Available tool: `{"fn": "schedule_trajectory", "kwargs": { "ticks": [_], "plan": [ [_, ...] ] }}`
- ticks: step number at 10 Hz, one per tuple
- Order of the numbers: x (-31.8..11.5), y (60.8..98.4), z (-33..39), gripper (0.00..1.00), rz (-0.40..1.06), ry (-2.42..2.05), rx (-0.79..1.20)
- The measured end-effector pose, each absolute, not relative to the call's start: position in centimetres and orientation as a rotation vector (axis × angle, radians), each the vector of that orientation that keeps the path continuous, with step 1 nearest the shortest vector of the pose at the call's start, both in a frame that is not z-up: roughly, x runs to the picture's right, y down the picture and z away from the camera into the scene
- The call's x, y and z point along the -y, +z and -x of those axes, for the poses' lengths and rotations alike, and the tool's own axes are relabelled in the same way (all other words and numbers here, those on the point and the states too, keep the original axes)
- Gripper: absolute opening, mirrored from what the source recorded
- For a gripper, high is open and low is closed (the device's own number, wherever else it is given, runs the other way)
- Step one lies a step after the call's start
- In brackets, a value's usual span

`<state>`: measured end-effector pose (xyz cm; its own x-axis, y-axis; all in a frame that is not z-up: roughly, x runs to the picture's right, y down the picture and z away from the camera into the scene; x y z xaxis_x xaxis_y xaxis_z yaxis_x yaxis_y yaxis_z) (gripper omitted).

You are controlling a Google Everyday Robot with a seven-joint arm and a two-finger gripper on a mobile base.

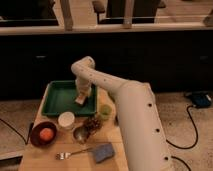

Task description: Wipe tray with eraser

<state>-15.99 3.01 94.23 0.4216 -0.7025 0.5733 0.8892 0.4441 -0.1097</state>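
Observation:
The green tray [59,97] lies at the back left of the wooden table. My gripper [81,100] reaches down from the white arm into the right part of the tray. It is shut on the small tan eraser [79,102], which is pressed against the tray floor near the right rim. The arm hides part of the tray's right side.
In front of the tray are a white cup [66,120], a dark bowl with an orange [42,134], a metal cup [81,133], grapes [93,122] and a green cup [105,110]. A blue-grey sponge [102,152] and a metal fork [63,155] lie near the front edge.

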Motion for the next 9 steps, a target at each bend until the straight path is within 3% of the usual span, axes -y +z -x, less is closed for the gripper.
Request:
{"fn": "schedule_trajectory", "kwargs": {
  "ticks": [9],
  "plan": [
    [-6.0,91.6,19.0,0.00,0.399,-1.150,0.630]
  ]
}}
